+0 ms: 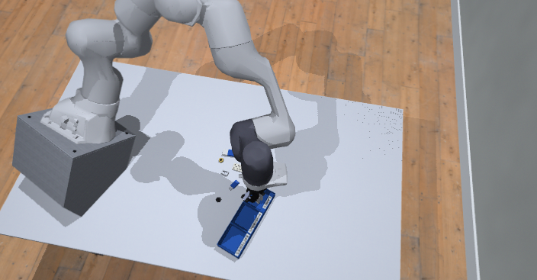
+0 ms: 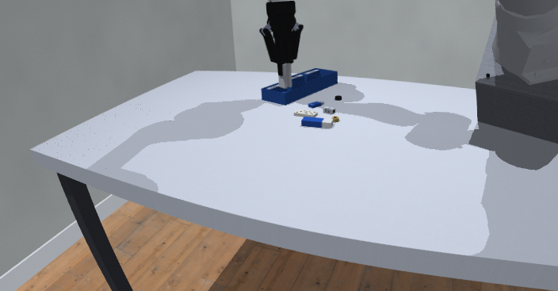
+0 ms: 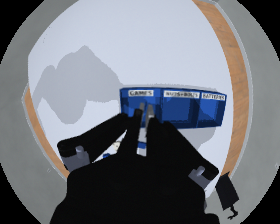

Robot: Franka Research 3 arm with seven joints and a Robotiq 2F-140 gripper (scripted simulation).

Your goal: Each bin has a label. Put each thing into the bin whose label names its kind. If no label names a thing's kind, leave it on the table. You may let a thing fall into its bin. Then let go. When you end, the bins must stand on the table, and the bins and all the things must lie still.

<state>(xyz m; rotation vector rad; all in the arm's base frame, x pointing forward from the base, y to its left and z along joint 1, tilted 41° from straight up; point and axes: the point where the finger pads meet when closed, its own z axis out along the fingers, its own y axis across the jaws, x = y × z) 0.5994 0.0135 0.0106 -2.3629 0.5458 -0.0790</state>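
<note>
My gripper [image 1: 253,197] [image 2: 284,87] [image 3: 144,110] is nearly shut, with its fingertips low at the GAMES bin [image 1: 271,194] [image 2: 273,97] [image 3: 127,104]; nothing shows between them. The NUTS+BOLTS bin [image 1: 245,217] [image 3: 180,110] and BATTERIES bin [image 1: 233,238] [image 3: 210,112] adjoin it in one blue row. On the table lie a cream domino with dark dots [image 1: 236,167] [image 2: 305,113], a small white dotted block like a die [image 1: 225,173] [image 2: 329,110], a blue-white eraser [image 1: 230,152] [image 2: 312,122], a blue stick [image 1: 235,184] [image 2: 315,105], a brass nut [image 1: 219,159] [image 2: 335,119] and a small black piece [image 1: 218,199] [image 2: 338,97]. The fingers partly hide the GAMES bin's inside.
The white table [image 1: 355,207] [image 2: 317,183] carries the loose things on the robot base's side of the bins. The grey pedestal [image 1: 46,161] [image 2: 515,108] stands well apart from them. The wrist hangs over the GAMES end of the row.
</note>
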